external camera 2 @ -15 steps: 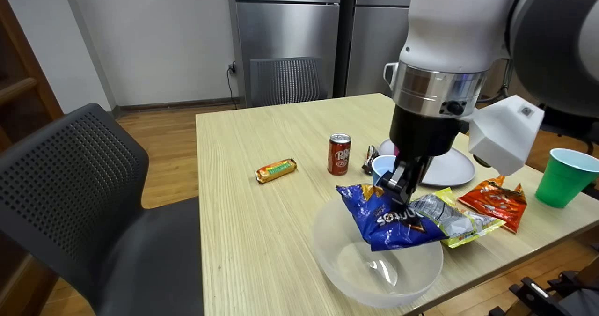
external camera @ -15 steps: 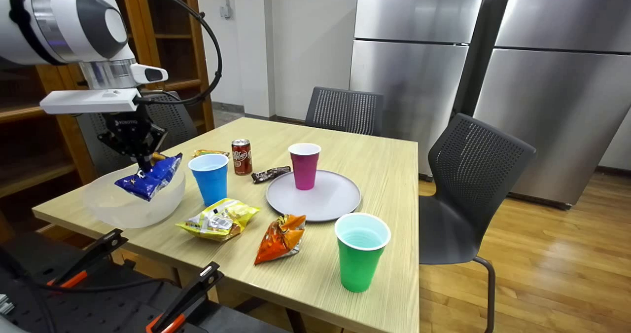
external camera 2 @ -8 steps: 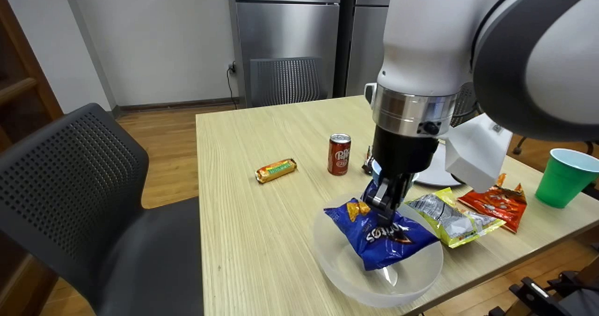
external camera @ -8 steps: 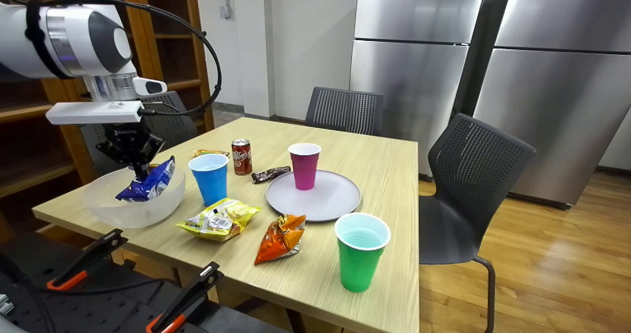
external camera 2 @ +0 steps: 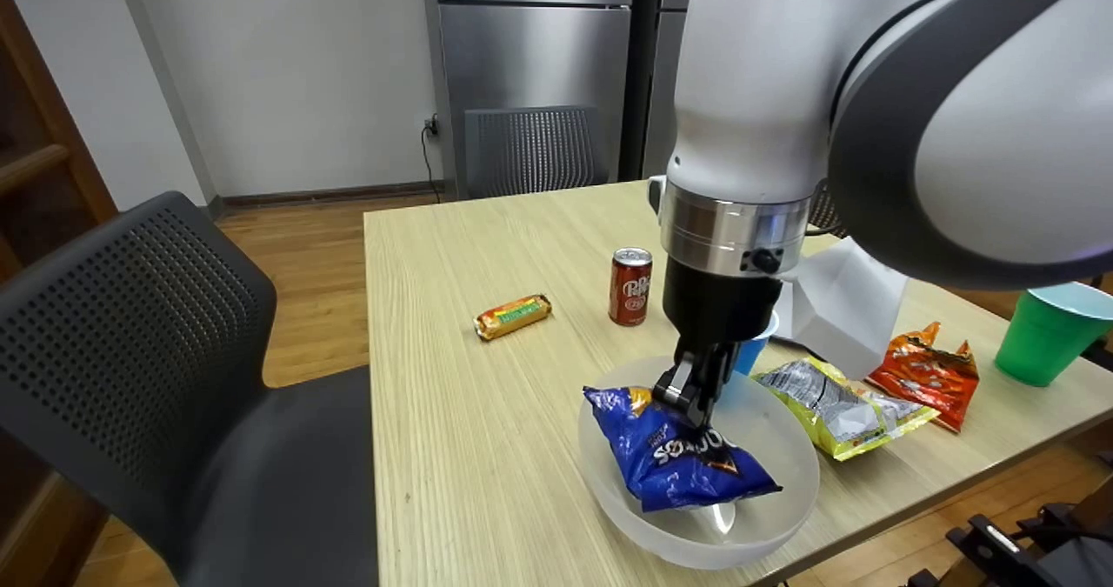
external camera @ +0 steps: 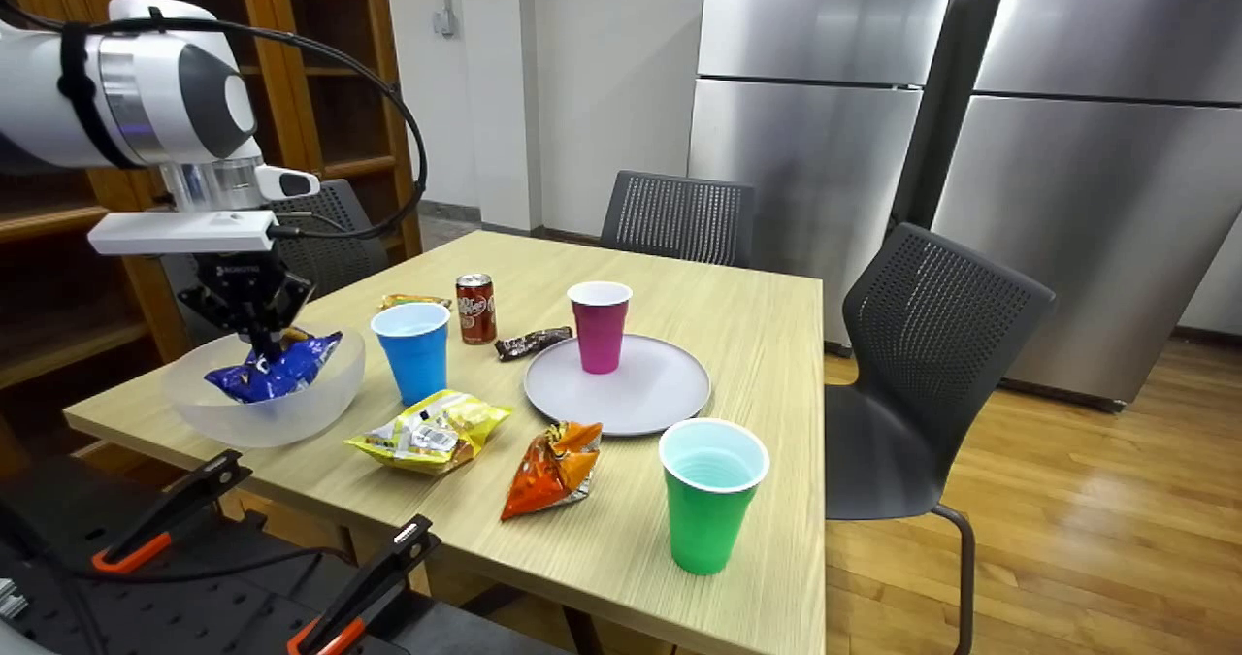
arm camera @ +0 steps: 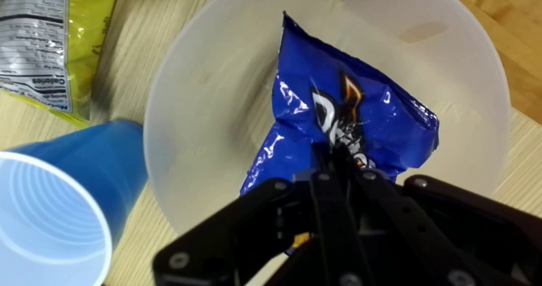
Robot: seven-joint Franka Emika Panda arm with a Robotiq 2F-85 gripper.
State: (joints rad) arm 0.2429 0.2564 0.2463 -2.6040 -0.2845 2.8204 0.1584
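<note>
One pincer [arm camera: 333, 151], nearly closed on one blue bag [arm camera: 360, 108], seemingly inside one bowl [external camera 2: 769, 426].

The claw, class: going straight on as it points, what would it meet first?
The claw points down, gripping the blue bag, which would probably meet the bottom of the bowl first, though any gap is unclear.

It's bright in here (sheen streaks the tall silver stainless-steel fridge [external camera: 805, 180]), glare flecking the glossy blue pillow-shaped plastic bag [arm camera: 336, 108].
</note>
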